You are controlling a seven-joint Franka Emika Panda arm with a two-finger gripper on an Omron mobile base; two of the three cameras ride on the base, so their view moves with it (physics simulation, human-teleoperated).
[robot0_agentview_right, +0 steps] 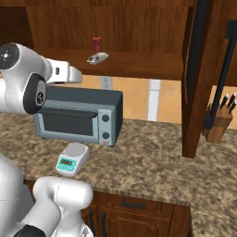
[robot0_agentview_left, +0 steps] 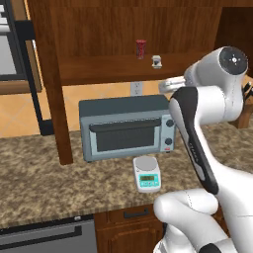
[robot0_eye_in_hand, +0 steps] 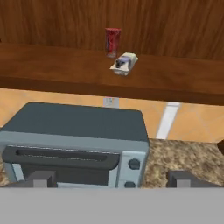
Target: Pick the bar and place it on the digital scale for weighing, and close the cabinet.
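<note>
- Cabinet [robot0_agentview_right: 139,28]: dark wood, open, its two doors swung out at the left and right and hanging down toward the counter [robot0_agentview_right: 152,152]. Closing not yet done.
- Toaster oven [robot0_agentview_left: 126,128]: grey-blue, on the counter directly under the cabinet shelf.
- Digital scale [robot0_agentview_left: 147,174]: just in front of the oven, platter bare.
- Red can [robot0_eye_in_hand: 112,41]: upright on the shelf, close behind the bar.
- Bar [robot0_eye_in_hand: 124,64]: lying on the shelf near its front edge, untouched, well apart from the hand.
- Gripper [robot0_eye_in_hand: 113,181]: fingers spread wide, grasping nothing, hovering above the oven and looking up at the shelf.
- Risks, as judged: reaching in too deep could knock the can over or push the bar back; a flat bar may slip from a shallow pinch; the forearm may clip the oven top or shelf lip on approach; the open doors crowd the left and right sides.
</note>
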